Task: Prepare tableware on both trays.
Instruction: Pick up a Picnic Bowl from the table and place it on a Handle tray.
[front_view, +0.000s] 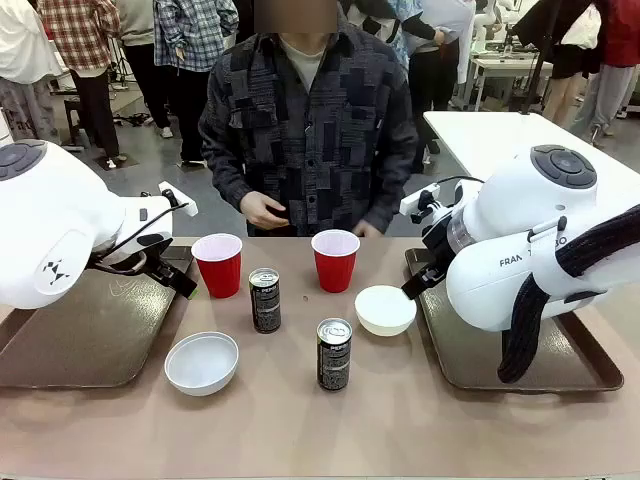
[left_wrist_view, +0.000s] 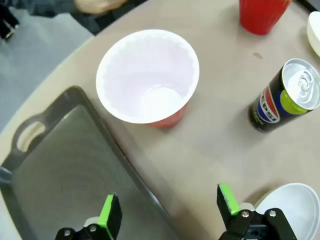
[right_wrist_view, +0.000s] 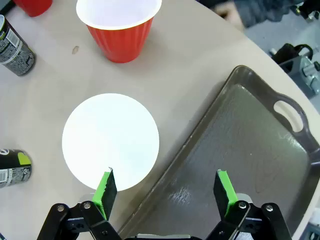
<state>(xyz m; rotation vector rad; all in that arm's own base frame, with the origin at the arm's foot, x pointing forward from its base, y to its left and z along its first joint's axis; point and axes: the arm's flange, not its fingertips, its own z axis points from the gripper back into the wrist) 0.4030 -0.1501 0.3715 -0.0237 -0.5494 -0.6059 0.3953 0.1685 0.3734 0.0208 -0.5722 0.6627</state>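
Left gripper, wide, faces the left red cup; right gripper, wide, the right bowl. First pickups pending: descend, then close.

Worktop: smooth, matt beige. Left tray and right tray: dark brown plastic, semi-gloss, floors faintly scuffed. Left cup, right cup: red plastic, finely ribbed walls, white satin insides. Left bowl, right bowl: smooth white, slight sheen; material unclear. Far can, near can: metal, glossy printed dark walls, bright bare lids. Left arm, right arm: glossy white shells.
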